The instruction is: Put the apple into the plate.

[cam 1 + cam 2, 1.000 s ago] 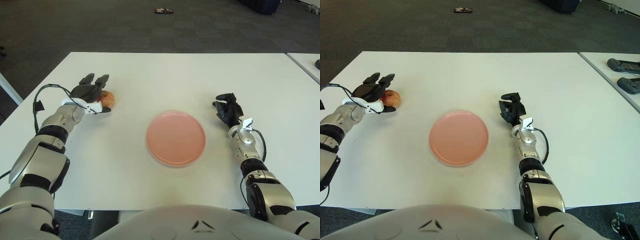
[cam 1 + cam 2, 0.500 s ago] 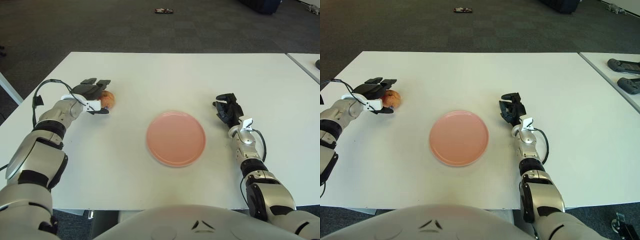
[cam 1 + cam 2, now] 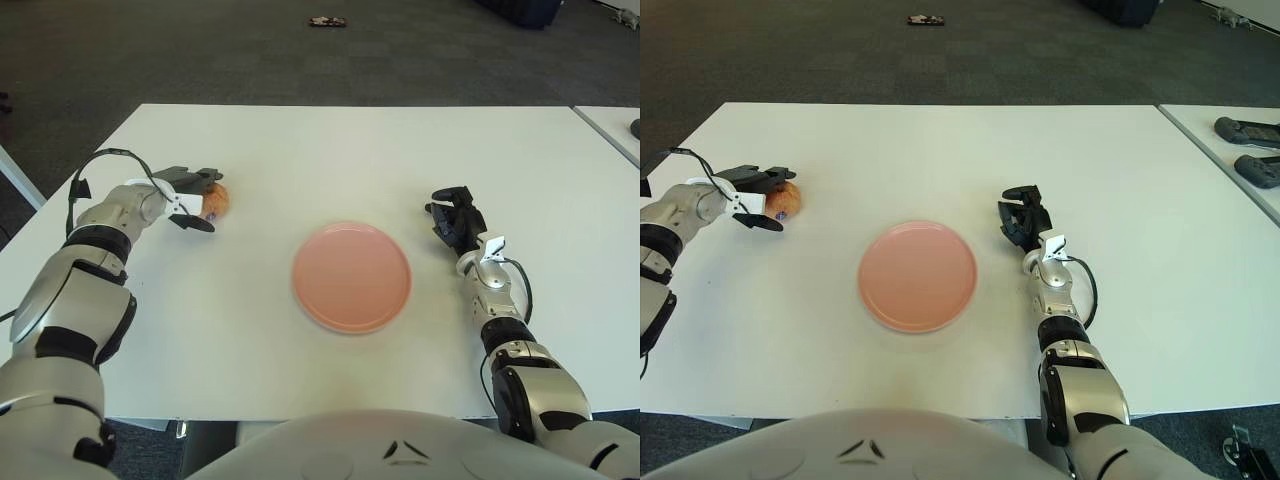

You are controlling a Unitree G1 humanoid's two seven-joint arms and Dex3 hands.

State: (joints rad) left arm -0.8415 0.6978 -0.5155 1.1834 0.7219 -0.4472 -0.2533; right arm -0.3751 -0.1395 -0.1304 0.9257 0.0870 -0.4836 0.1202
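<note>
The apple [image 3: 215, 199] sits on the white desk [image 3: 330, 150], at about ten o'clock from the plate [image 3: 352, 277] and well apart from it. Nothing is in the plate yet, so the lift and carry are left. The left hand [image 3: 185, 192] reaches around the apple, fingers [image 3: 192, 222] spread on both sides, not closed. The right hand [image 3: 455, 222] waits at three o'clock of the plate, fingers curled, empty. The apple looks round and smooth. The plate is flat, pink and shiny.
</note>
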